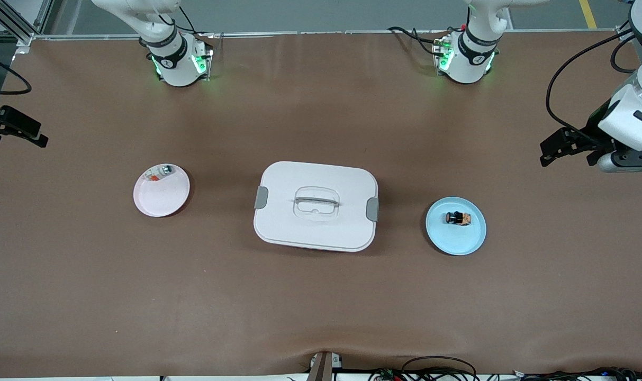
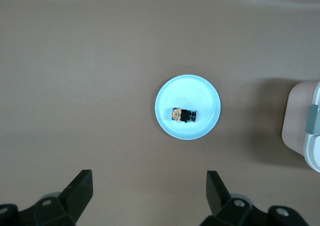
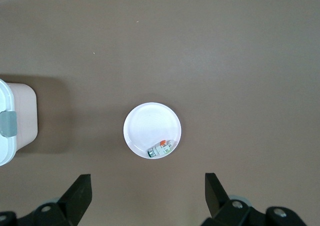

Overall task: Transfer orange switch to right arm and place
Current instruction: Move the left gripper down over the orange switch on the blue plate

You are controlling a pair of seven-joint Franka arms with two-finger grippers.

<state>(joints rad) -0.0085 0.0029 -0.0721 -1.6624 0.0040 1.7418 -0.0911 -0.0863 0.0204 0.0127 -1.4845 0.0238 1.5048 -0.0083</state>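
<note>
Right gripper (image 3: 145,196): raised over the right arm's end of the table, fingers spread wide, empty. Pink plate (image 1: 167,198): holds small whitish piece (image 1: 159,172) at its rim. White lidded box (image 1: 315,233): mid-table, between plates. Blue plate (image 1: 458,241): carries orange switch (image 1: 458,217), lying on its side. Left gripper (image 2: 150,196): aloft over the left arm's end, fingers wide apart, empty.

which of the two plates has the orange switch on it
The blue plate, toward the left arm's end of the table, holds the orange switch. The pink plate holds a whitish piece instead.
</note>
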